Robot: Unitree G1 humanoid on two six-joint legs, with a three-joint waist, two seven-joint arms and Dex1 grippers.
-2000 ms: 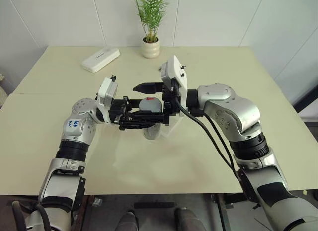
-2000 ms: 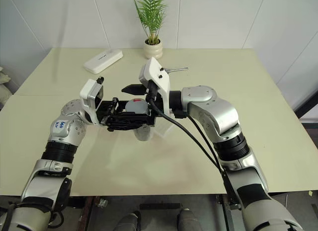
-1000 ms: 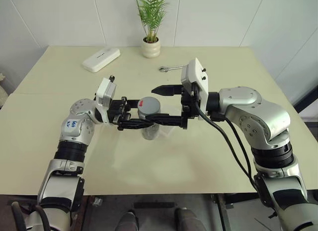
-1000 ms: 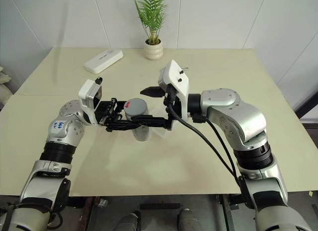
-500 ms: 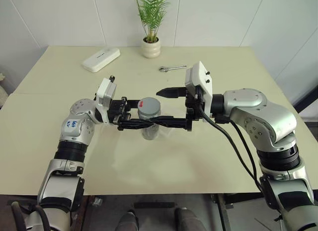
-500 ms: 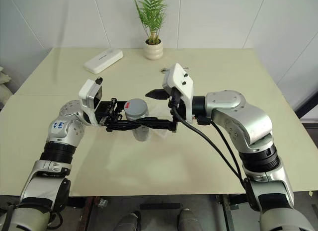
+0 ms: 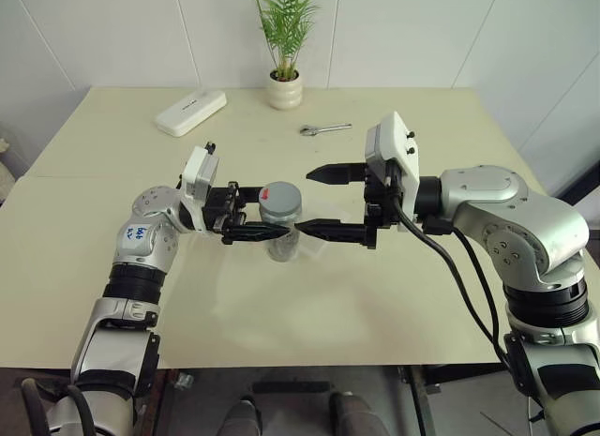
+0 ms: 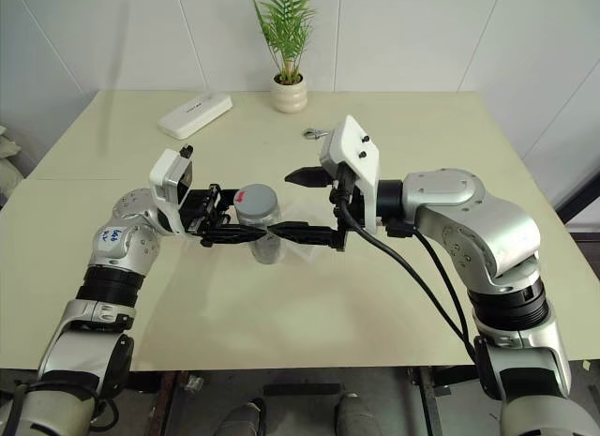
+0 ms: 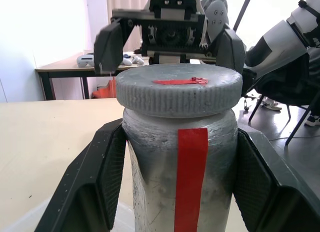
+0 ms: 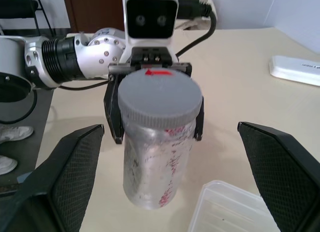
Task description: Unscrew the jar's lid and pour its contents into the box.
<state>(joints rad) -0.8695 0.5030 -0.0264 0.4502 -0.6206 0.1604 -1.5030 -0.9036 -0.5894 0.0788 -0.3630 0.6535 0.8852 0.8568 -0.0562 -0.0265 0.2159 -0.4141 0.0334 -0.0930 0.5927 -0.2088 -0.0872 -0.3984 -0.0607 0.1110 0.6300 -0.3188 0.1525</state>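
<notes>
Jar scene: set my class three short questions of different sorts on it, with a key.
1. True or false: the lid is on the jar.
2. Which hand grips the jar: A left hand, B right hand?
3. Fill in: beside the potted plant lies a white ____.

Key: 1 true. 2 A; the right hand is open, clear of the lid. 3 case.

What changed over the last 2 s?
The right gripper drew back from the lid to the robot's right, jaws wide open. The left gripper still clamps the jar in the same spot above the box; the lid stays on.
</notes>
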